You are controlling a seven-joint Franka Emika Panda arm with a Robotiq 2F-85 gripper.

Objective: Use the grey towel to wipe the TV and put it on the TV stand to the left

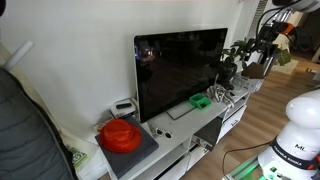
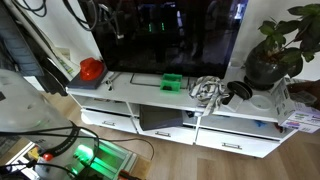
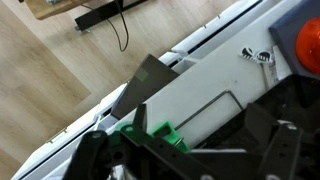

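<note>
The grey towel (image 1: 218,93) lies crumpled on the white TV stand (image 1: 180,125) in front of the TV's right end; it also shows in an exterior view (image 2: 207,89). The black TV (image 1: 180,70) stands upright on the stand (image 2: 150,97). My gripper (image 1: 265,45) hangs in the air over the middle of the stand, apart from the towel. In the wrist view my gripper (image 3: 185,160) is open and empty, looking down along the stand (image 3: 200,80). The towel is mostly hidden in the wrist view.
A green tray (image 2: 173,82) sits before the TV, also in the wrist view (image 3: 160,133). A red object (image 1: 120,134) lies on a grey mat at the stand's left end. A potted plant (image 2: 270,55) and a black round thing (image 2: 240,91) stand right.
</note>
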